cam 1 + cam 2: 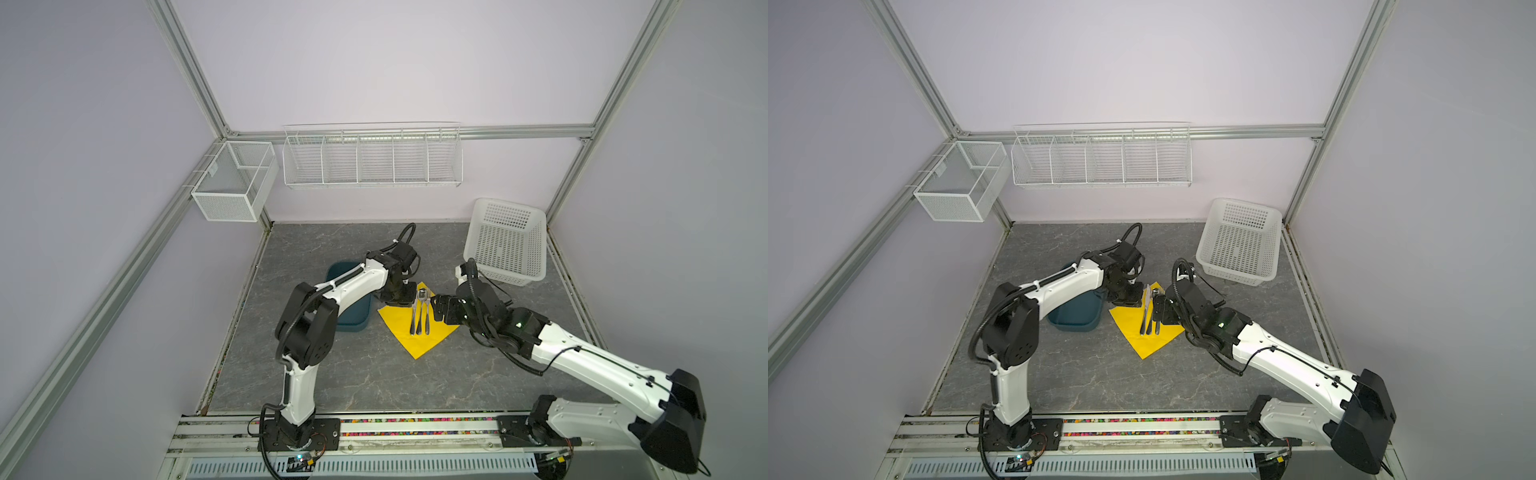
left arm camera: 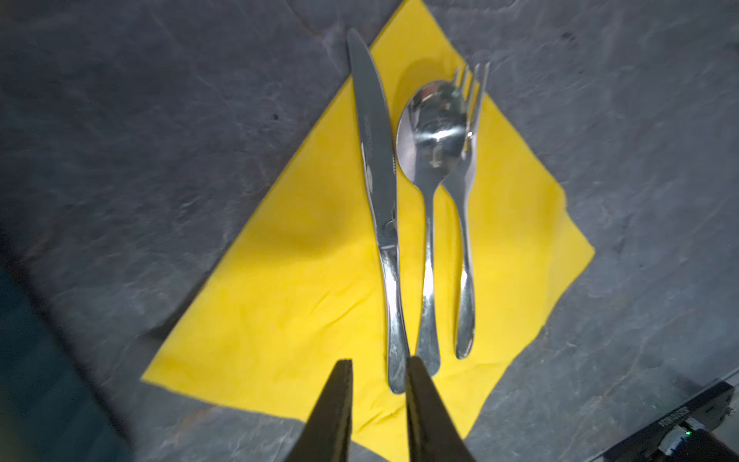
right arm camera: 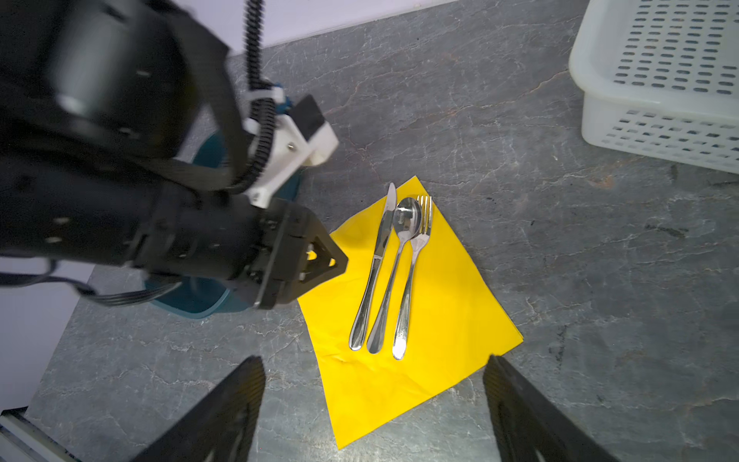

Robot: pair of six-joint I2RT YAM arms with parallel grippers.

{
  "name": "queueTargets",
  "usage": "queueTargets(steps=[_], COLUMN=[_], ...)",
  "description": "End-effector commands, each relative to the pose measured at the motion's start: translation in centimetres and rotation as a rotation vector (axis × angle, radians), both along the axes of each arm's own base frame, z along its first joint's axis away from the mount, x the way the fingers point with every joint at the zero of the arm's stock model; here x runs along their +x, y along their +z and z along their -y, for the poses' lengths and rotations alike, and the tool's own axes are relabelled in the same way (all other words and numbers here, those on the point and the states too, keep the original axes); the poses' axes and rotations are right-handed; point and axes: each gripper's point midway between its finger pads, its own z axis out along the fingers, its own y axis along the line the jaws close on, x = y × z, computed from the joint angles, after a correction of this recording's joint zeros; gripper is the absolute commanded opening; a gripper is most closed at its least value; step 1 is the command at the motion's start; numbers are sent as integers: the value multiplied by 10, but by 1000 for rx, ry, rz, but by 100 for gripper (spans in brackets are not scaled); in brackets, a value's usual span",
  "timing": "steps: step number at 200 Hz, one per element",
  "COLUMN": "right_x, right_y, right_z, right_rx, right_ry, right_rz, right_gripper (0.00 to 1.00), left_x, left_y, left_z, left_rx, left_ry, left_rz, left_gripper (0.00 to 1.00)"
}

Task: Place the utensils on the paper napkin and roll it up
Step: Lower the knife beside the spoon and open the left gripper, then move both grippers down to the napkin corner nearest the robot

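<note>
The yellow paper napkin lies flat on the grey table, one corner pointing at the front. On it lie the utensils side by side: knife, spoon and fork. My left gripper hangs over the napkin's left side beside the knife, its fingers a narrow gap apart with napkin and the end of the knife handle showing between them. On the other side, my right gripper is wide open and holds nothing.
A teal tub stands left of the napkin, partly under my left arm. A white perforated basket sits at the back right. Two wire baskets hang on the walls, one at the back and one on the left.
</note>
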Motion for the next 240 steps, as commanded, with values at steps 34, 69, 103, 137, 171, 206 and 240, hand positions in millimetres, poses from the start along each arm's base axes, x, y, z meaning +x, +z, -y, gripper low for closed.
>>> queueTargets(steps=[34,69,103,137,171,206,240], right_x=[1,-3,-11,-24,-39,-58,-76], right_y=[-4,-17,-19,-36,-66,-92,-114], right_z=[8,5,-18,-35,-41,-57,-65], right_rx=[34,42,24,63,140,246,309], right_ry=[-36,-31,102,181,164,118,48], right_rz=[36,-17,-89,-178,-291,-430,-525], right_gripper=[89,89,89,89,89,90,92], left_x=[10,13,20,18,8,-16,-41], left_y=[11,-13,-26,-20,-10,2,7], left_z=[-23,-44,-85,-112,-124,-110,-114], left_rx=[-7,33,122,165,170,-2,-93], left_ry=[117,201,298,331,346,320,312], left_rz=[107,55,43,76,109,124,138], left_gripper=[25,25,25,25,26,27,29])
